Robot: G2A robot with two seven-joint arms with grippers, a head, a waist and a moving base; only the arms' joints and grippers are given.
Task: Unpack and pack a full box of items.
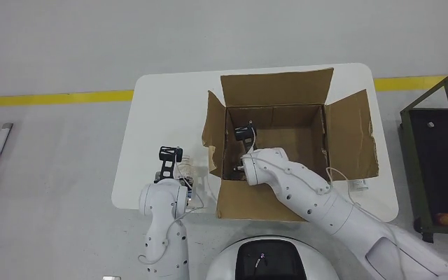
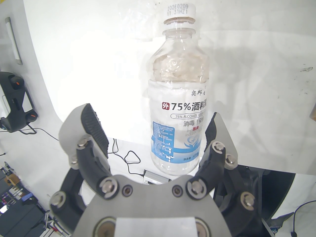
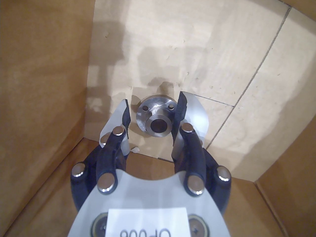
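An open cardboard box [image 1: 350, 136] stands on the white table [image 1: 161, 105]. My right gripper [image 1: 245, 133] is down inside it by the left wall. In the right wrist view a small metal flange [image 3: 155, 119] lies on the box floor [image 3: 197, 38], and the right gripper [image 3: 153, 102] is open with a finger on either side of it. Left of the box, my left gripper [image 1: 170, 155] is near the table's front edge. It is open [image 2: 150, 114] around a clear bottle [image 2: 177, 94] with a white cap, which sits closer to one pad [image 2: 211, 134].
The box's four flaps are folded outward; the left one [image 1: 212, 133] is close to the left arm. A small white item [image 1: 358, 183] lies on the table right of the box. A green cart [image 1: 423, 161] stands off the table's right side. A black controller [image 2: 14, 104] and cables lie on the floor.
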